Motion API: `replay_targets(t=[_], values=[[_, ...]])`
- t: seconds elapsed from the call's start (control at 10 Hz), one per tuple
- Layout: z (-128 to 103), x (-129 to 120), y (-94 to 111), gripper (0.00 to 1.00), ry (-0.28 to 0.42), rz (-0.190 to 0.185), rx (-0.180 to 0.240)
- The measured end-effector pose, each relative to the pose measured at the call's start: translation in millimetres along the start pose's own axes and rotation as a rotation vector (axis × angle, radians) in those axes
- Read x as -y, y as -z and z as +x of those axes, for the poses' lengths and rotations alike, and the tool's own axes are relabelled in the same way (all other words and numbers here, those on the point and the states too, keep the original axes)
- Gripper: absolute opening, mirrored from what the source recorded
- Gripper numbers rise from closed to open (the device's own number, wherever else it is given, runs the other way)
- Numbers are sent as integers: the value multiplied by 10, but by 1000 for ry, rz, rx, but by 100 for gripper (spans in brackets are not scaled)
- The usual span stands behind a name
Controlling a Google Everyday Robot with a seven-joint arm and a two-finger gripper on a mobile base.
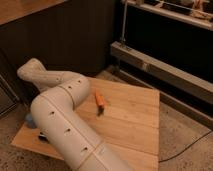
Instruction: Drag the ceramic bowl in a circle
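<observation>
The ceramic bowl is hidden behind my arm. That white arm (62, 117) fills the left and lower middle of the camera view, bending back over the left part of the wooden board (132, 120). The gripper is out of sight past the arm's far bend, over the board's left side, and it is shut. Whether it touches or holds anything does not show.
A narrow orange object (100, 98) lies near the board's middle, just right of the arm. A small blue round object (29, 119) peeks out at the arm's left edge. Dark cabinet fronts rise behind, a metal rail (160, 70) runs at the right, and a cable (192, 145) lies on the floor.
</observation>
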Motion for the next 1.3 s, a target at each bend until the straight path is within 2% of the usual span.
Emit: replay_targets(t=[0.7,0.9,1.0,1.1,1.3], values=[[107,891,-217,0,-126,62,-52],[183,1087,-230,0,-147,81,-68],[285,1270,-214,0,-168,94,-83],[348,1351,-198,0,-180,95,-90],[559,1489,-125,0,-225,52,-100]])
